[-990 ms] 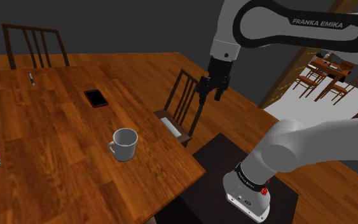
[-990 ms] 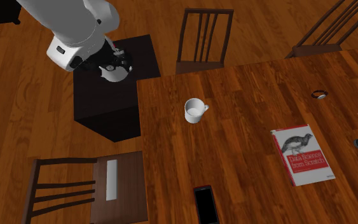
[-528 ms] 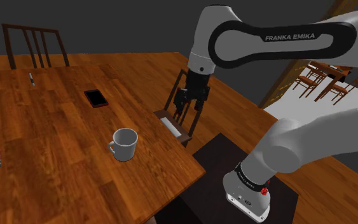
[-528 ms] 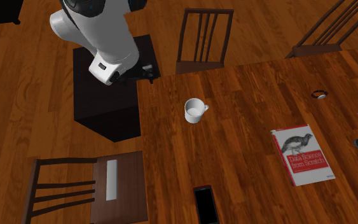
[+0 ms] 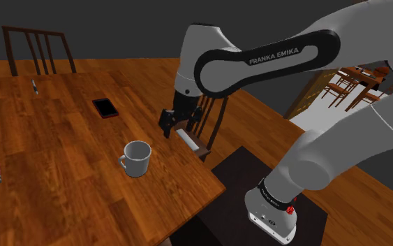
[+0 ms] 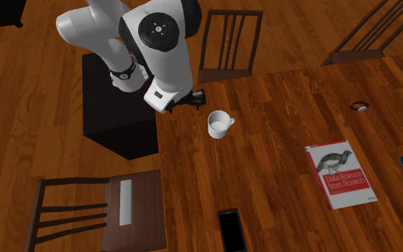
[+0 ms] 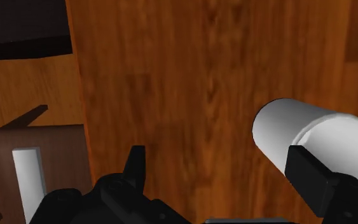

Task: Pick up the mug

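Hovering over the brown wooden desk (image 5: 48, 154) near the upright white round mug (image 5: 137, 158), with black fingers (image 7: 135, 168) spread wide and empty, probably to straddle its wall

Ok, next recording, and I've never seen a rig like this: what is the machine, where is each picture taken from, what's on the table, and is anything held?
It is a white robot arm on a dark box, ending in a black two-finger gripper. The shoulder view looks down from beside that box. The second exterior view looks almost straight down on the table. The wrist view sits on the hand and looks along its fingers. On the wooden table are a white mug, a dark phone, a book and a pen. The gripper hangs above the table beside the mug, fingers apart, holding nothing.
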You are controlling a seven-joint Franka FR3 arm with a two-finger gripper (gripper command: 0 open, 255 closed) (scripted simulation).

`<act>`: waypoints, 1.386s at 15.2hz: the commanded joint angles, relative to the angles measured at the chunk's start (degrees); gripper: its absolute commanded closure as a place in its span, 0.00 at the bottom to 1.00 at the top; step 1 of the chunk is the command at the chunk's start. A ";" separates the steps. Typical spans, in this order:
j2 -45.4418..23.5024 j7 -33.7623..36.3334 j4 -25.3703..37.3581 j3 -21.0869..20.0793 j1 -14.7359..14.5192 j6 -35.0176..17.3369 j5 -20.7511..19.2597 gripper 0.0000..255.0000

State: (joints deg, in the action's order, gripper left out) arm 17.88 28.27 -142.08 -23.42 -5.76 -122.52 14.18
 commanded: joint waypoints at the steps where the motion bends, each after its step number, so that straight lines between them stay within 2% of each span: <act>1: -3.96 2.79 1.31 -2.13 -0.17 -3.79 -0.87 0.00; 4: -10.70 7.34 4.39 -4.72 -0.05 -8.61 -4.06 0.00; 7: -17.81 12.80 8.16 -6.53 -0.31 -12.65 -9.01 0.00; 15: -22.94 15.09 6.64 -6.23 -0.74 -18.78 -12.46 0.00; 17: -22.94 15.09 6.64 -6.21 -0.76 -18.78 -12.45 0.00; 18: -22.98 15.14 6.74 -6.21 -0.78 -18.73 -12.49 1.00; 21: -22.97 15.13 6.72 -6.21 -0.78 -18.73 -12.48 1.00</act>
State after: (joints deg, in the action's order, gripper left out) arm -5.08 43.40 -135.36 -29.63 -6.53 -141.23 1.71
